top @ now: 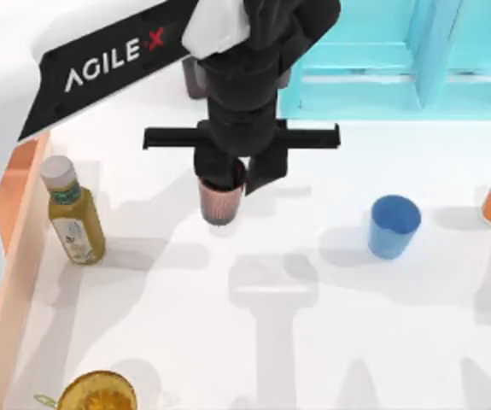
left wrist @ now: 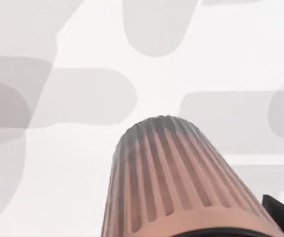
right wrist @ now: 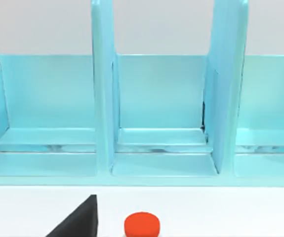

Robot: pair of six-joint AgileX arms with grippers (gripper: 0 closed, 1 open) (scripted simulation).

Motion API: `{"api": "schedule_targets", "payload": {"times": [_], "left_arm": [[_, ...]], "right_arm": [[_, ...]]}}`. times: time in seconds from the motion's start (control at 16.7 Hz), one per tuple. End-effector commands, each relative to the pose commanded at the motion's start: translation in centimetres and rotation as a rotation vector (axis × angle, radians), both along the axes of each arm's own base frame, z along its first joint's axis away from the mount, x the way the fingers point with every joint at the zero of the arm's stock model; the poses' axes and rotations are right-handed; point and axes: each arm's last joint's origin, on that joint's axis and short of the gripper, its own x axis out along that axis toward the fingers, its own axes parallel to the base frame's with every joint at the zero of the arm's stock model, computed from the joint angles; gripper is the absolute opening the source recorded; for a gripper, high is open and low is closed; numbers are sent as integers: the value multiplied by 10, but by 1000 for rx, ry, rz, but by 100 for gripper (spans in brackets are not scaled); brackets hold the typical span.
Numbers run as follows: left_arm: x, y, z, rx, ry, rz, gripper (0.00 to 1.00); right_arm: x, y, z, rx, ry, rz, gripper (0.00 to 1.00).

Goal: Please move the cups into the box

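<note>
Fingers of the left gripper (top: pixel 232 181) pinched the reddish-brown cup (top: pixel 220 202) mid-table — the orange box (top: pixel 14 256) sat far left. A loose pinch could drop it — or bump the bottle (top: pixel 73 218).

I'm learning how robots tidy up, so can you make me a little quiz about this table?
1. True or false: the blue cup stands on the table, outside the box.
2. Which thing is the left tool right above? A) the reddish-brown cup B) the yellow-green bottle C) the orange bottle
3. Fill in: the shelf at the back of the table is light ____.
Key: 1 true; 2 A; 3 blue.
</note>
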Motion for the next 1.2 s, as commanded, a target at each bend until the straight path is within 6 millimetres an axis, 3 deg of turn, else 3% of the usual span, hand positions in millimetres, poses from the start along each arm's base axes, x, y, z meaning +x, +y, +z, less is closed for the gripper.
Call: {"api": "schedule_targets", "payload": {"times": [0.36,0.48,0.6,0.72,0.84,1.02,1.2], "left_arm": [[-1,7,8,-3,-6,-2,0],[1,24,14,17,-1,-1,0],[3,57,30,20,-10,1,0],[1,105,54,-8,-39,-6,0],[-13,153,79,-40,-97,-48,0],[-44,208,97,-38,-145,-112,0],[-59,262,104,-31,-173,-67,0]], "right_arm": [[0,0,0,0,0,0,100],[0,0,0,0,0,0,100],[0,0,0,0,0,0,100],[0,0,0,0,0,0,100],[0,0,0,0,0,0,100],[0,0,0,0,0,0,100],[0,0,0,0,0,0,100]]}}
